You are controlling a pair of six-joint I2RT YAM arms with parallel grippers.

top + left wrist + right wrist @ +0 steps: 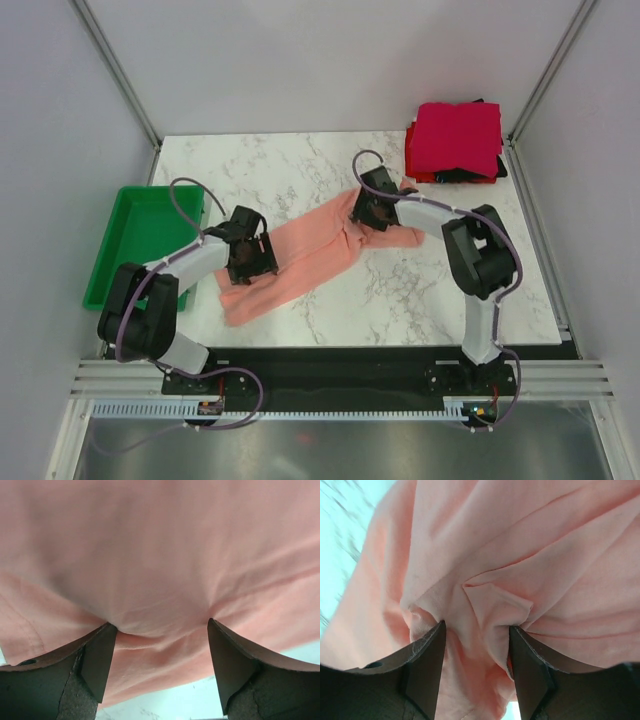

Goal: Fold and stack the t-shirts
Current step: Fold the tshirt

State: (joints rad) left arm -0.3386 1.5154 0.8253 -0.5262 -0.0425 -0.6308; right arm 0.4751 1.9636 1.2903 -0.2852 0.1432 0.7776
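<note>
**Pink shirt under both grippers; stack at far right corner**

Shirt. The pink shirt is found unfolded and rumpled on the table, drawn out in a slanted band from the near left toward the middle right. It is nowhere lifted clear of the surface, as far as can be judged from above.

Left gripper. It is set down on the left part of the shirt. In the wrist view its fingers are seen spread wide, with smooth cloth spanning the gap. Whether any cloth is clamped cannot be told.

Right gripper. It is placed on the far right end of the shirt. In its wrist view the fingers are set narrow, and a bunched fold of pink cloth lies between them.

Stack. Folded shirts are piled at the far right corner, right next to the pink shirt. A crimson one is on top; red and black edges are seen beneath.

Tray. The green tray is noted at the table's left edge, just beside the left arm.
</note>
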